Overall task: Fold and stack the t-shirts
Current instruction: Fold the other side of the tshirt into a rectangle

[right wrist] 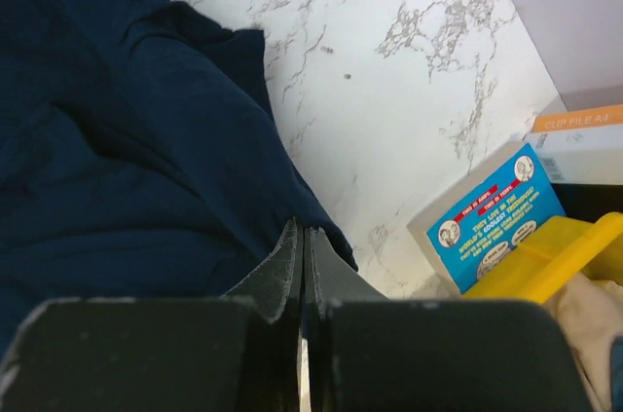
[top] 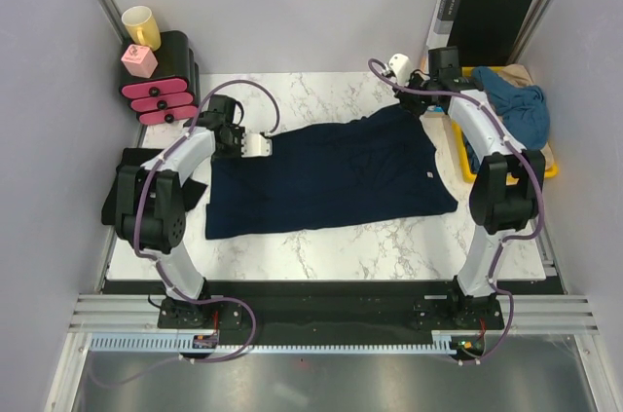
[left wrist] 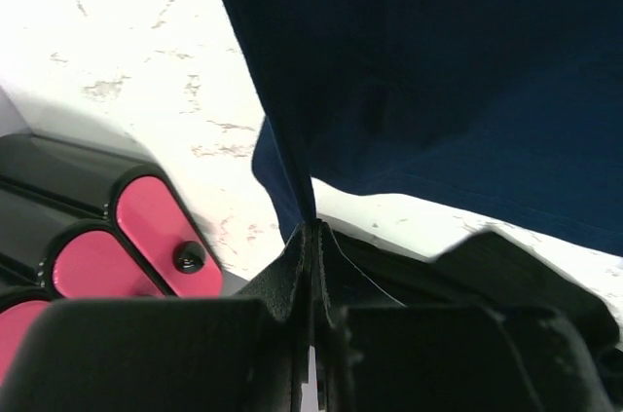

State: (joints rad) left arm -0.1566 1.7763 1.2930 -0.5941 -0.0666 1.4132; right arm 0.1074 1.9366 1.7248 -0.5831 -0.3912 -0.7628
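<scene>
The navy t-shirt lay spread flat across the middle of the marble table, and a medium-blue t-shirt sat heaped in the yellow tray out at 2 o'clock. At the navy t-shirt's 10 o'clock corner the left gripper had its jaws pressed together, a fold of the cloth pinched between them. At the 1 o'clock corner the right gripper was likewise clamped on the hem.

A dark navy t-shirt lies spread out centrally; a blue t-shirt sits crumpled far right.
</scene>
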